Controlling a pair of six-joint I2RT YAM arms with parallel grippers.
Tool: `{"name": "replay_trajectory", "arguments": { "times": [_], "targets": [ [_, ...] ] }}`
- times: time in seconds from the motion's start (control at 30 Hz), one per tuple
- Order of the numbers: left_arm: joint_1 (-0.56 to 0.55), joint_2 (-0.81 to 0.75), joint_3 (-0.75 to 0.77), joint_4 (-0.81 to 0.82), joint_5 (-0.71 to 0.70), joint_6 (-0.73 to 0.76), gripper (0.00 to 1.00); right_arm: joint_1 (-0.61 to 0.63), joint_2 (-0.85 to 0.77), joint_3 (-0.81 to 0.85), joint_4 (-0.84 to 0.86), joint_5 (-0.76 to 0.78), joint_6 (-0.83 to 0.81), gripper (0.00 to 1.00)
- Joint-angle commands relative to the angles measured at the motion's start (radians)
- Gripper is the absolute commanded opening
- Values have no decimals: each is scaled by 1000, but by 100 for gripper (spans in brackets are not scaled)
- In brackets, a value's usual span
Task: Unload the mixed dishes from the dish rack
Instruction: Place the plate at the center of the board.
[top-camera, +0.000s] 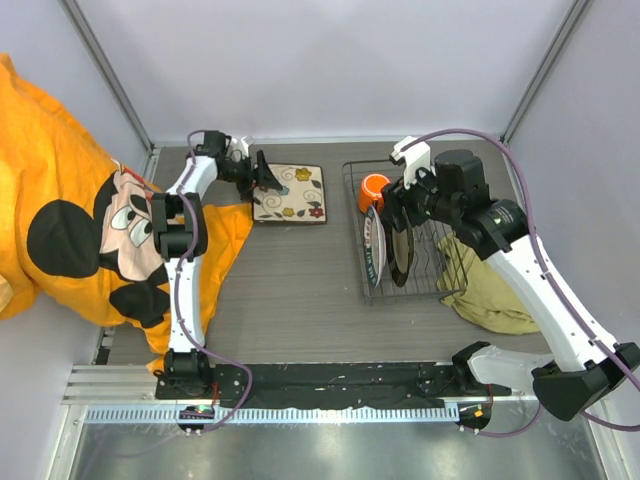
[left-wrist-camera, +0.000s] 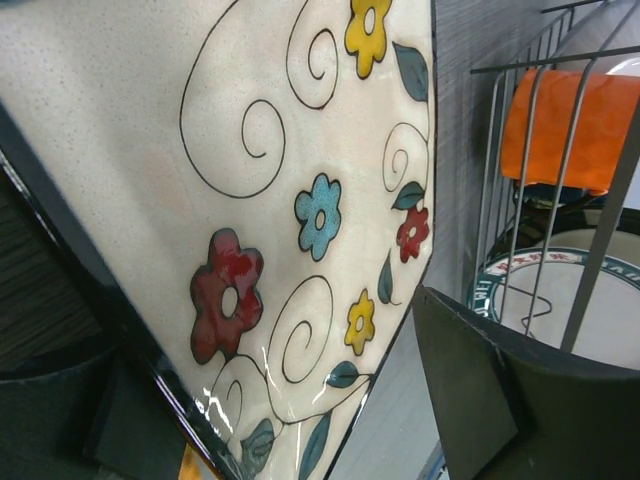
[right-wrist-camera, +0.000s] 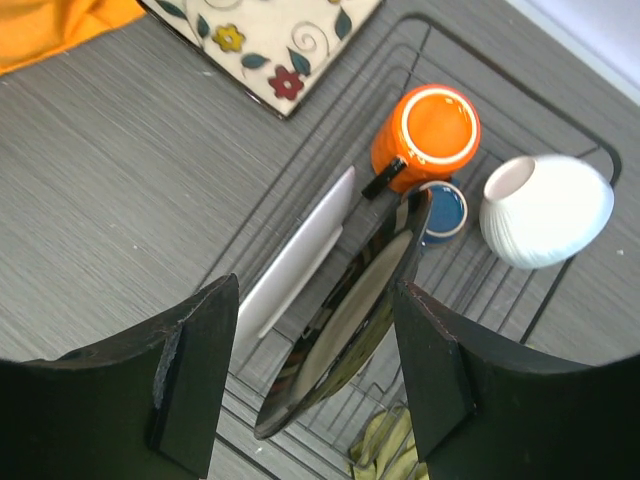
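The dish rack (top-camera: 440, 262) stands at the right. In it are the orange mug (right-wrist-camera: 425, 135), the small dark-blue cup (right-wrist-camera: 446, 213), the white bowl (right-wrist-camera: 545, 210), the upright dark-rimmed plate (right-wrist-camera: 350, 320) and a pale plate with a green rim (right-wrist-camera: 295, 262). My right gripper (right-wrist-camera: 315, 370) is open and hovers just above the dark-rimmed plate, one finger on each side, not touching. The square cream plate with flower swirls (top-camera: 290, 193) lies on the table left of the rack. My left gripper (top-camera: 266, 180) is open at its left edge, and the plate (left-wrist-camera: 250, 150) fills the left wrist view.
An orange cartoon-print cloth (top-camera: 70, 220) covers the left side, reaching under the left arm. An olive cloth (top-camera: 490, 285) lies under the rack's right side. The rack's wires (left-wrist-camera: 560, 180) and the mug (left-wrist-camera: 570, 120) show behind the square plate. Grey walls enclose the table.
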Motion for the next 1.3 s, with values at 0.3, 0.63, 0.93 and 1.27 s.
{"name": "replay_trajectory", "arguments": {
  "times": [0.3,0.63,0.93,1.27],
  "targets": [
    [-22,-26,-2,-28,-293,96,94,-5,-33,-57,6,102,-4,68],
    [-34,-69,-77,4,-362,105,95,-5,-20,-83,-20,139,10,68],
    [-34,-80,-99,13,-395,113,98,-3,-2,-119,-23,193,14,68],
    [-34,-117,-134,36,-442,125,99,-5,7,-164,-20,210,11,68]
  ]
}}
